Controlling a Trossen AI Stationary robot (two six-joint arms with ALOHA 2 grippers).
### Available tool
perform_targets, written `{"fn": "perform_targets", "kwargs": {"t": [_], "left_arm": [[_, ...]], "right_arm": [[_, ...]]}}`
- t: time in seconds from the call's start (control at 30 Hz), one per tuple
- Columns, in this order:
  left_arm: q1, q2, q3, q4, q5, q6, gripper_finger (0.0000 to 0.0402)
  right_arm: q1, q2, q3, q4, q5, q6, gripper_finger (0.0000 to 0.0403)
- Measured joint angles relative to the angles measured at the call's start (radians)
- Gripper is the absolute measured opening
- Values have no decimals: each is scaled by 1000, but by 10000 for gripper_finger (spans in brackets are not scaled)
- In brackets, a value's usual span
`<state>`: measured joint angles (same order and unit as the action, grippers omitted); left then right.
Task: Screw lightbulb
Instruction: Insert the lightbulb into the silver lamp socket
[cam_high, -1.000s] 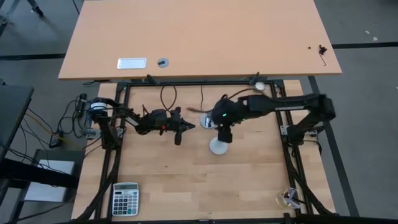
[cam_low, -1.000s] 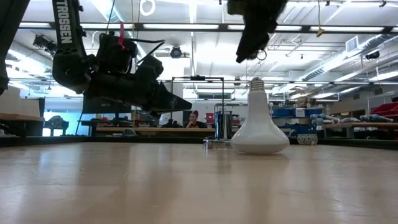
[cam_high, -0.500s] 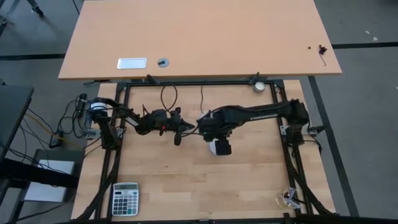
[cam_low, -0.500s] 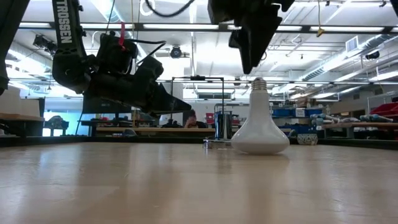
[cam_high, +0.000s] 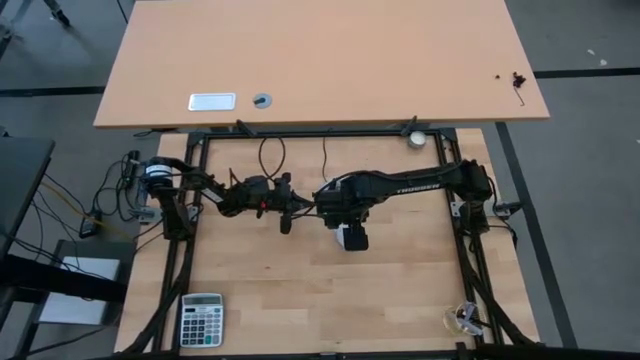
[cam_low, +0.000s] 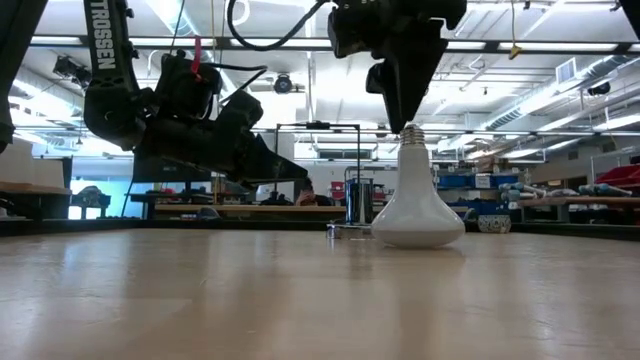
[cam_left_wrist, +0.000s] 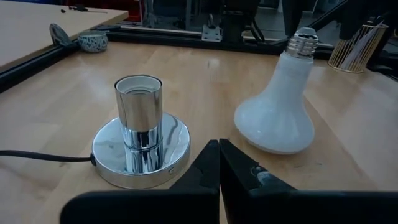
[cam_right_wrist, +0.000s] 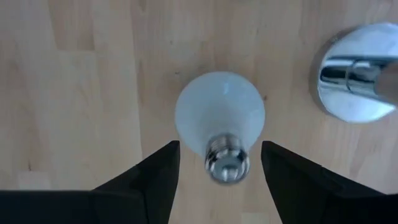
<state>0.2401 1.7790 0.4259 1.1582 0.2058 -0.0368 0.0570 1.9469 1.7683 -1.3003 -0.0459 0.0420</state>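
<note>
The white lightbulb stands on its dome on the wooden table, with its silvery screw base pointing up; it also shows in the low view and the left wrist view. My right gripper is open and points down right above it, one finger on either side of the screw base, apart from it. In the high view my right gripper hides most of the bulb. My left gripper is shut and empty, hovering in front of the silver socket base.
The socket base's black cord runs off across the table. A calculator lies at the near left corner and a small wire object at the near right. A small round dish sits at the far edge.
My right gripper has swung in over the bulb, toward the table's near edge, and come down until its open fingers stand around the screw base. The bulb has not moved.
</note>
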Motion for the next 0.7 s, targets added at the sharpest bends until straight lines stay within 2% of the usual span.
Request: {"fn": "perform_targets", "kwargs": {"t": [0.4,0.53,0.7], "left_arm": [[0,0,0,-6,0,-1,4],[0,0,0,-6,0,0,4],[0,0,0,-6,0,0,4]], "right_arm": [[0,0,-83,38,2,-27,283],[0,0,-82,49,26,-38,274],[0,-4,-82,56,27,-35,239]]}}
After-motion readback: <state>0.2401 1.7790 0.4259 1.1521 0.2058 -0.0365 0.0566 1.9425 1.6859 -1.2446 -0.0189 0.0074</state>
